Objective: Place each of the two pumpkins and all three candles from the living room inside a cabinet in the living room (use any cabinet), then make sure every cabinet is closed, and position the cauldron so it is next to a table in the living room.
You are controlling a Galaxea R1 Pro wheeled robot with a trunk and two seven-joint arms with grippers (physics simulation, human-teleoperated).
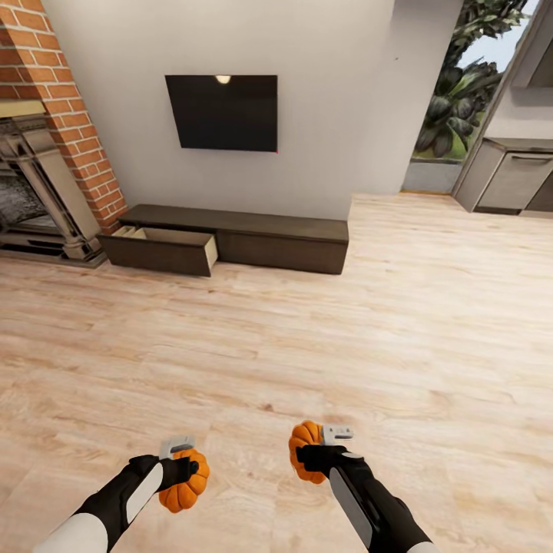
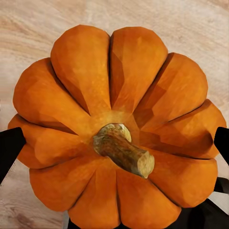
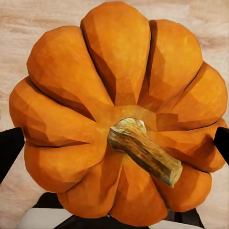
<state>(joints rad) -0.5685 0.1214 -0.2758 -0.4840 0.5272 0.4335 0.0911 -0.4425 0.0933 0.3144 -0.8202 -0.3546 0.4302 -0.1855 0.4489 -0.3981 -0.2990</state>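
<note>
Each of my grippers holds an orange ribbed pumpkin above the wooden floor. My left gripper (image 1: 183,470) is shut on one pumpkin (image 1: 184,480), whose stem faces the left wrist camera (image 2: 114,129). My right gripper (image 1: 309,453) is shut on the other pumpkin (image 1: 305,449), seen stem-on in the right wrist view (image 3: 119,114). Black fingertips (image 2: 9,148) (image 3: 9,148) press each pumpkin's sides. Far ahead against the white wall stands the long dark-brown cabinet (image 1: 276,238); its left drawer (image 1: 165,246) is pulled out, showing a pale beige interior.
A brick fireplace (image 1: 46,169) stands at the left, next to the cabinet. A black TV (image 1: 221,112) hangs on the wall above it. Grey kitchen cupboards (image 1: 511,177) and a window with plants sit at the far right. Wide wooden floor (image 1: 307,338) lies between me and the cabinet.
</note>
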